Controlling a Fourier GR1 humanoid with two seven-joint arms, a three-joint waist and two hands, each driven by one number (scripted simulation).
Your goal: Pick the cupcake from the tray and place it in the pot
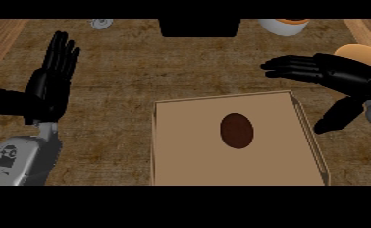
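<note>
A dark brown cupcake (237, 130), seen from above as an oval, sits near the middle of a tan tray (188, 158) at the lower centre. A black box-like object stands at the far edge, cut off by the top of the view. My right hand (330, 74) hovers open past the tray's far right corner, fingers pointing left and thumb hanging down beside the tray's right rim. It holds nothing. My left hand (51, 79) rests open at the left, fingers up.
A white cup with an orange top (284, 25) stands at the far right. An orange round object (355, 52) peeks out behind my right hand. A small grey-white item (101, 23) lies at the far left. Wooden strips border the brown counter on both sides.
</note>
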